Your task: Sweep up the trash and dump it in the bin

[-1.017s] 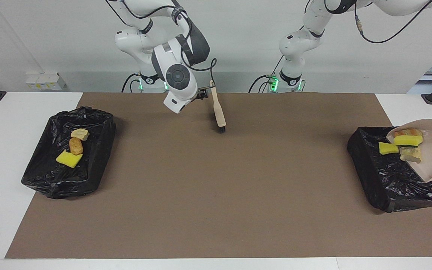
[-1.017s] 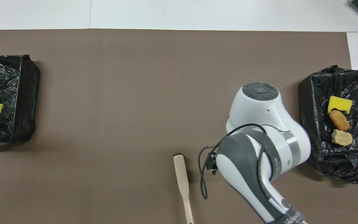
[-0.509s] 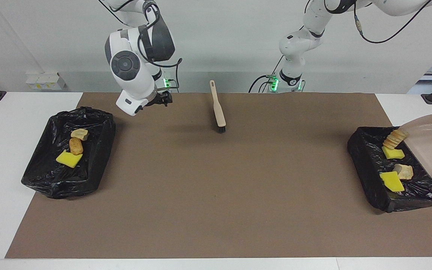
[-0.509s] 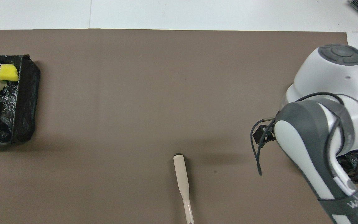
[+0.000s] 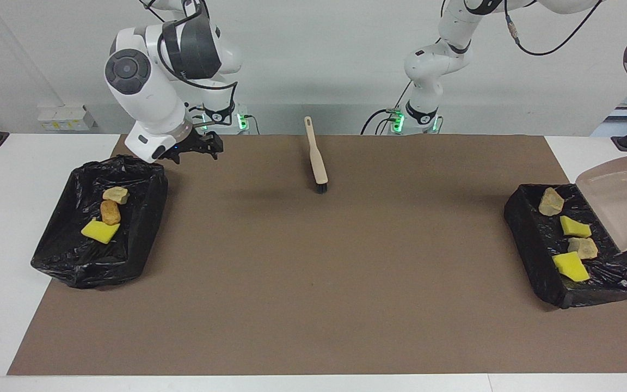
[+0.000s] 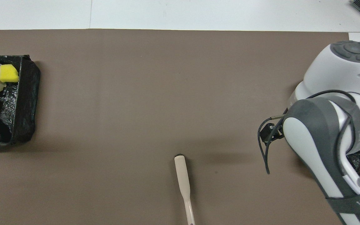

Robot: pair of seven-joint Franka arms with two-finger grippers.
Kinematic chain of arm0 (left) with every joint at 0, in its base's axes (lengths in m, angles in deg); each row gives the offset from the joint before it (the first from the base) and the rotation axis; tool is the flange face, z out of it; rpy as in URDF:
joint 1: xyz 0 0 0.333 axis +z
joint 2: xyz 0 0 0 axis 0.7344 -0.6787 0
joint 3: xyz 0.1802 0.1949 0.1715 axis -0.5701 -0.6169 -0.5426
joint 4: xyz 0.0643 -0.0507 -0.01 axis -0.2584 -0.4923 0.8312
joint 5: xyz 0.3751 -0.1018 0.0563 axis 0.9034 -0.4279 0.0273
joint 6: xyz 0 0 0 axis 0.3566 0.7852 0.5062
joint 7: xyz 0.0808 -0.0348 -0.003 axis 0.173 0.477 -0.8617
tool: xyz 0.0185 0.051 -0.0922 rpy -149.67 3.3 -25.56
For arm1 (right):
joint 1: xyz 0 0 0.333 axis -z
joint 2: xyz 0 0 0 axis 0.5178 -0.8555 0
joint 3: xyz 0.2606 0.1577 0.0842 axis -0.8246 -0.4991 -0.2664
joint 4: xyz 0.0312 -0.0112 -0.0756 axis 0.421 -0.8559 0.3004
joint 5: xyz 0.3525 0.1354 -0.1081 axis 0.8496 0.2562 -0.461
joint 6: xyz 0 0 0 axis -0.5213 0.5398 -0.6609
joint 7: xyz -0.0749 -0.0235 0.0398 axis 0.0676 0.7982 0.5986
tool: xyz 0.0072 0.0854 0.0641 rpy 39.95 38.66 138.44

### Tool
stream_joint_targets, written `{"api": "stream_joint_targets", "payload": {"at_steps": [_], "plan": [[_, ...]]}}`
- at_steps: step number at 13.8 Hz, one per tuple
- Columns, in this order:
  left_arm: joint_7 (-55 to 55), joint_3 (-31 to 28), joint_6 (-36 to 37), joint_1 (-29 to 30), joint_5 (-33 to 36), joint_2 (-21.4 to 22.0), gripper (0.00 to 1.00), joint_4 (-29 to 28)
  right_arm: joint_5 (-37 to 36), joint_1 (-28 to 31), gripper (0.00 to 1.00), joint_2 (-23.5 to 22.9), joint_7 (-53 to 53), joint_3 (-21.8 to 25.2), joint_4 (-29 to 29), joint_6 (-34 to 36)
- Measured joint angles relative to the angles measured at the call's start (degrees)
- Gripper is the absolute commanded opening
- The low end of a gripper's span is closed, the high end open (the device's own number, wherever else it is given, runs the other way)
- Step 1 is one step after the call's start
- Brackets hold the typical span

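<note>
Swinging away from the hand brush [image 5: 318, 158], the right gripper [image 5: 196, 148] now hangs toward the right arm's end of the table from it, over the mat by the near corner of a black-lined bin [image 5: 150, 212], its fingers spread and empty. The brush has stayed where it lay, flat on the brown mat [image 5: 313, 283], bristles pointing away from the robots.

From overhead the right arm covers its own gripper and nearly all of that bin.

Well off from the brush toward the left arm's end, the dustpan [image 5: 626, 204] hangs tilted over the second bin [image 5: 520, 228]. Its handle and the left gripper are cut off at the edge of the view; that gripper is clamped tight, evidently on the dustpan.

The trash has slid off the pan: four scraps [image 5: 570, 266] now lie in the second bin, well apart from the brush. Three more scraps [image 5: 100, 231] lie in the first bin, about as far from the brush the other way.
</note>
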Motion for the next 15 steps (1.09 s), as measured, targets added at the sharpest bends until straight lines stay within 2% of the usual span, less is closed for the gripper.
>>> {"api": "stream_joint_targets", "payload": {"at_steps": [3,6,9,12,15], "plan": [[-2.2,0.3,6.1,-5.9,-4.8,0.2,0.00,-0.6,-0.1,0.5,1.00,0.0,0.0,1.6,2.4,-1.8],[-10.9,0.5,10.5,-12.1,-8.7,1.2,0.00,-3.8,-0.1,-1.7,1.00,0.0,0.0,7.9,3.8,-3.7],[-28.5,0.7,13.7,-19.1,-13.9,2.2,0.00,-8.3,-0.2,-3.9,1.00,0.1,0.0,12.7,6.3,-4.2],[-47.5,0.7,14.0,-25.2,-19.5,2.4,0.00,-13.2,-0.2,-4.5,1.00,1.7,0.0,13.4,6.4,-5.6],[-71.8,0.9,12.6,-33.6,-26.2,1.1,0.00,-17.4,-0.2,-4.7,1.00,3.3,1.2,13.4,4.1,-7.6]]}}
